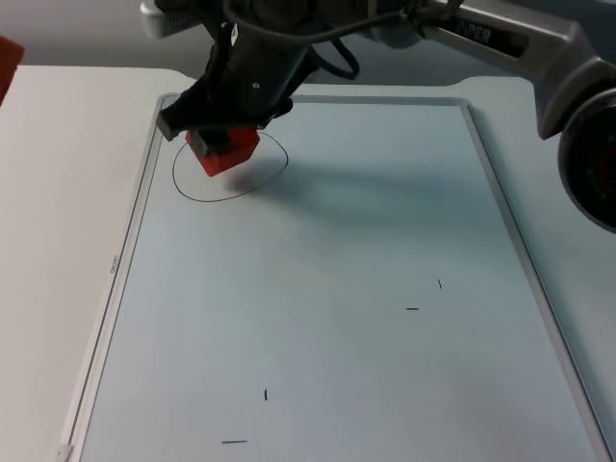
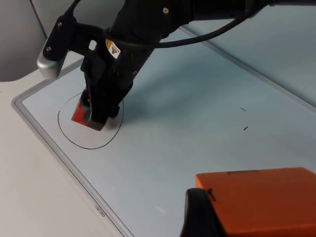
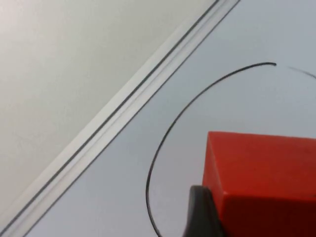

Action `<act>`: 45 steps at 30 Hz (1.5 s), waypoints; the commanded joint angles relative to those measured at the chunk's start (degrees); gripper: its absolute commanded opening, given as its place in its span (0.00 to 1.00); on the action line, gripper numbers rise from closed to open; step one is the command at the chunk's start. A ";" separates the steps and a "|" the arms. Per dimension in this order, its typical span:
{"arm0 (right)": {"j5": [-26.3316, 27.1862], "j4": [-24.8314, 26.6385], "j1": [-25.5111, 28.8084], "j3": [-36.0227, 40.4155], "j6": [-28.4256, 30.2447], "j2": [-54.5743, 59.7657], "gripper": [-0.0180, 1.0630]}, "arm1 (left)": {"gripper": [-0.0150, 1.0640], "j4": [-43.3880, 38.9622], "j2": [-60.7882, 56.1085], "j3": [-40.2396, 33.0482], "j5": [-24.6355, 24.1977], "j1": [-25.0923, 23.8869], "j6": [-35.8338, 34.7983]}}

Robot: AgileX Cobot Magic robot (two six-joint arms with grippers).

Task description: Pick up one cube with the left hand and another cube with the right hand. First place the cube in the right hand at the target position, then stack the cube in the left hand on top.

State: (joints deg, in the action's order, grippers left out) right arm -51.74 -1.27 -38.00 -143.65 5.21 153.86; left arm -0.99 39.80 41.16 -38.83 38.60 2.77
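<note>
Worktop (image 1: 58,192): white, carrying a pale whiteboard mat that takes the stacking job.
Whiteboard mat (image 1: 337,318): framed sheet with a few stray pen ticks; it bears the target near its 11 o'clock corner.
Right gripper (image 1: 219,142): reaches across to the mat's 11 o'clock corner, closed on the red cube, held low over the target because its cube must go down first.
Left gripper (image 2: 197,217): waits off the mat's left side, clamped on the orange cube, kept back so the right arm has room; judged to be holding until the base is set.
Drawn circle (image 1: 279,164): thin black ring marking the target.
Orange cube (image 2: 261,200): gripped in the left gripper, meant for the upper layer.
Red cube (image 1: 227,154): inside the ring, towards its 12 o'clock; whether it touches the mat cannot be told.
</note>
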 commanded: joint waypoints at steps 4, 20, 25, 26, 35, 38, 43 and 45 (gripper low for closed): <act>0.49 -1.33 1.55 -0.46 -2.27 -0.39 0.01 | 0.17 0.59 -0.37 -0.08 1.21 0.48 -0.32; -1.53 0.28 2.13 -0.33 -1.71 1.53 0.01 | 0.17 0.99 -0.37 -0.08 1.77 0.48 -0.32; -2.43 0.11 2.13 -0.33 -1.71 1.55 0.01 | 0.17 0.99 -0.37 -0.08 2.01 0.48 -0.32; -2.33 0.11 2.13 -0.33 -1.71 1.55 0.01 | 0.17 0.99 -0.37 -0.08 2.01 0.48 -0.32; 0.94 2.90 2.13 -0.45 -0.04 1.55 0.47 | 0.17 0.99 -0.37 -0.08 2.01 0.48 -0.32; 1.78 2.90 2.13 -0.45 -0.04 1.55 0.67 | 0.17 0.99 -0.37 -0.08 2.01 0.48 -0.32; 1.78 2.54 2.13 -0.45 -0.04 1.55 0.70 | 0.17 0.99 -0.37 -0.08 2.01 0.48 -0.32; 1.89 2.54 2.13 -0.45 -0.04 1.55 0.70 | 0.17 0.99 -0.37 -0.08 2.01 0.48 -0.32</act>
State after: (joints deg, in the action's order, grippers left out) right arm -50.51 1.25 -35.82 -143.65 4.70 155.47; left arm -0.53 39.80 41.16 -38.15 38.60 2.65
